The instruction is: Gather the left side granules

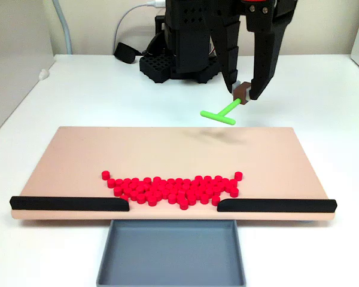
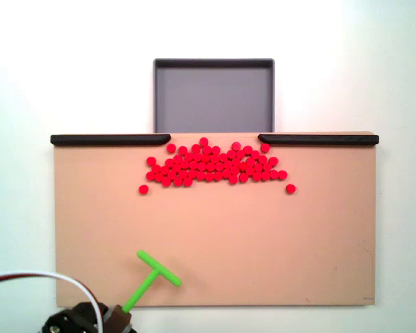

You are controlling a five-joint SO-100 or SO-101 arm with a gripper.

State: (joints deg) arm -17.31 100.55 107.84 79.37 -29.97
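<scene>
The granules point(image 1: 173, 188) point(image 2: 211, 163) are small red pellets in a dense band on the tan board point(image 1: 167, 149) point(image 2: 215, 243), just before the gap between two black rails. One pellet point(image 2: 143, 189) sits apart at the band's left end in an overhead fixed view, and another point(image 2: 290, 188) at its right end. My gripper point(image 1: 244, 92) point(image 2: 114, 320) is shut on the brown handle block of the green T-shaped tool point(image 1: 218, 112) point(image 2: 152, 277). The tool hangs raised over the board's edge on the arm's side, well away from the pellets.
Black rails point(image 1: 69, 203) point(image 1: 275, 205) line the board's edge, with a gap between them. A grey tray point(image 1: 172, 254) point(image 2: 213, 94) lies beyond that gap. The arm's base point(image 1: 179, 54) and a white cable point(image 2: 48, 277) are on the white table.
</scene>
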